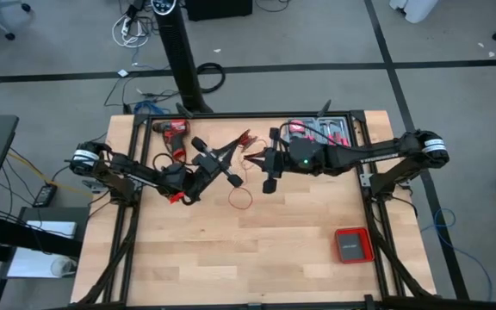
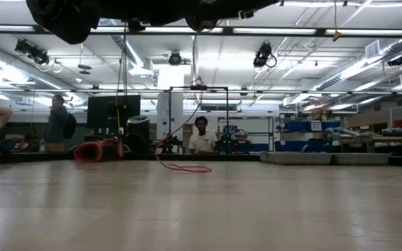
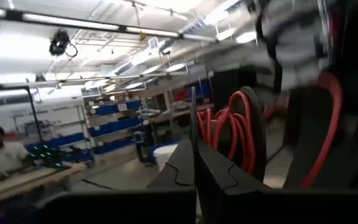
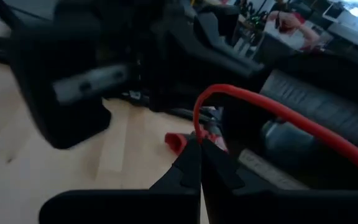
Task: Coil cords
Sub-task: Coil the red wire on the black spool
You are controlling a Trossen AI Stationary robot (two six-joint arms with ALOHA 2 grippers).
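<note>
The cord is a thin red wire. In the high view one loop of it [image 1: 241,198] lies on the wooden table between the arms. In the low view it hangs from above down to the tabletop [image 2: 182,167]. My right gripper [image 1: 257,161] [image 4: 199,142] hovers over the table's middle, shut on the cord. Facing it is my left gripper [image 1: 229,165] [image 3: 194,149], also shut. Several red turns of the cord [image 3: 232,124] stand just past the left gripper's tips. My right gripper pinches the cord [image 4: 197,127] between its two fingertips. From there the cord [image 4: 303,121] arcs up and away past the left arm. The held part is clear of the table, and the cord hangs slack. My left gripper: I cannot tell whether its shut fingers touch the cord.
A red-and-black drill [image 1: 172,133] lies at the far left of the table. A tray of tools [image 1: 321,131] sits at the far right, and a flat red square box [image 1: 352,245] near the front right. People show in the room beyond the table [image 2: 201,136].
</note>
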